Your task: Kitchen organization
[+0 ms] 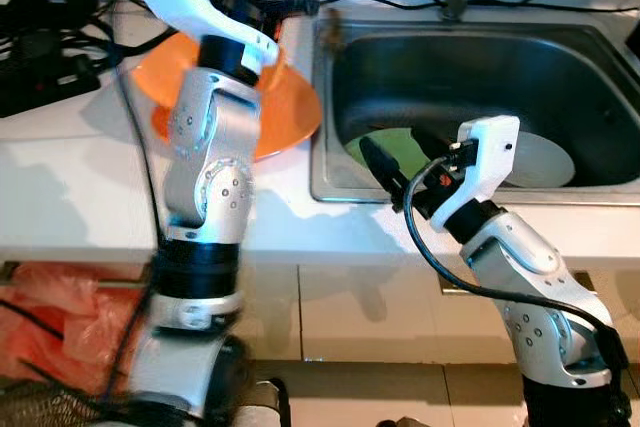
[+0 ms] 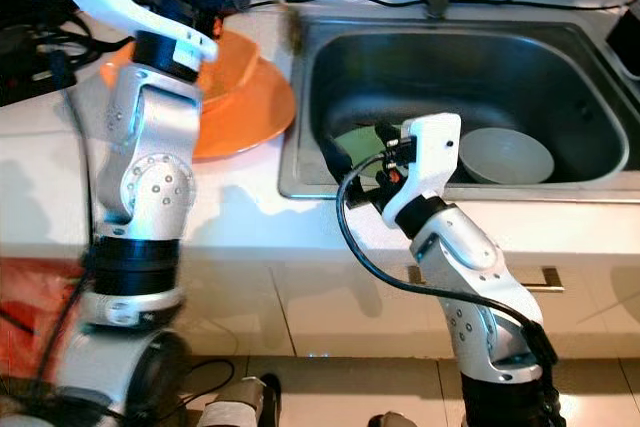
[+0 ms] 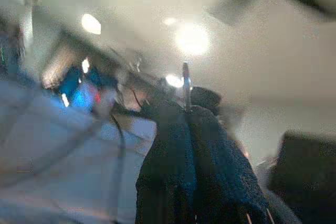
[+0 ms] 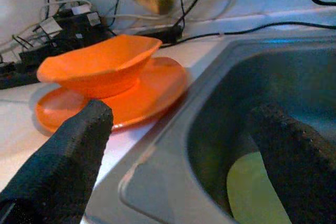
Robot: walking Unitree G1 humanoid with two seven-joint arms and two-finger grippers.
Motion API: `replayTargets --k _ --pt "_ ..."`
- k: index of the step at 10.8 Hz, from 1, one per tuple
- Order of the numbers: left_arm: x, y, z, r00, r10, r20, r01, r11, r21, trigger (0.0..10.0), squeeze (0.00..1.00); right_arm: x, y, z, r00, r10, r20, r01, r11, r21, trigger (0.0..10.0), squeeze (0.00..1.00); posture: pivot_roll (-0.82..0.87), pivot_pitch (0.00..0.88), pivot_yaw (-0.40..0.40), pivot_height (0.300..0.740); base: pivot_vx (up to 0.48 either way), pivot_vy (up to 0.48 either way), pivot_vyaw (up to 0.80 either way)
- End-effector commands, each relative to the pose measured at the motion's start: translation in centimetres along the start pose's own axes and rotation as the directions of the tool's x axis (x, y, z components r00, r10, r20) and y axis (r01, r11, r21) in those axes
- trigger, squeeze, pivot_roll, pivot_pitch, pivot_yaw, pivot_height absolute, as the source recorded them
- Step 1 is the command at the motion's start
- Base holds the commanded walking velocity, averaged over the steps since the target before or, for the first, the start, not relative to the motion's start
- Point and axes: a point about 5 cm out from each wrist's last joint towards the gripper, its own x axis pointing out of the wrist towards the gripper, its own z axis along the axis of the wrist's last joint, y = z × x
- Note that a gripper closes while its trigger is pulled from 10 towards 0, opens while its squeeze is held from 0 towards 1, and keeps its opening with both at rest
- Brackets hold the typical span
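A bowl (image 4: 100, 64) is set on a plate (image 4: 147, 95) on the counter (image 1: 60, 192), left of the sink (image 2: 470, 57). Inside the sink, a second plate (image 1: 395, 152) is placed left of another bowl (image 2: 505, 155).

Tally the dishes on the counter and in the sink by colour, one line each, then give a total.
Orange: 2, an orange bowl sitting on an orange plate on the counter
Green: 1, a green plate in the sink
Grey-white: 1, a grey-white bowl in the sink
Total: 4
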Motion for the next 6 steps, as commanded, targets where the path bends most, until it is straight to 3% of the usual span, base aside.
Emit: replayTargets --k 1,2,4,6 --pt "-0.4 0.8 -0.3 0.997 0.082 -0.01 -0.082 0.971 -0.225 0.0 0.0 0.0 -0.2 0.0 1.0 -0.022 0.005 0.022 1.0 -0.005 10.0 0.0 0.12 0.098 0.013 0.74 0.0 0.0 0.0" --pt "-0.7 1.1 -0.7 0.995 0.095 -0.026 -0.098 0.95 -0.296 0.0 0.0 0.0 -0.2 0.0 1.0 -0.025 0.006 0.025 1.0 0.001 10.0 0.0 0.12 0.098 0.012 0.74 0.0 0.0 0.0" --pt "-2.1 1.5 -2.7 0.98 0.164 -0.111 -0.198 0.824 -0.53 0.0 0.0 0.2 -0.5 0.2 0.998 -0.056 0.024 0.053 0.993 0.106 10.0 0.0 0.12 0.103 0.009 0.74 0.0 0.0 0.0" --pt "-3.5 2.2 -3.8 0.965 0.21 -0.156 -0.26 0.702 -0.663 0.0 0.0 0.5 -0.5 0.3 0.997 -0.069 0.038 0.058 0.971 0.232 10.0 0.0 0.12 0.108 0.003 0.74 0.0 0.0 0.0"
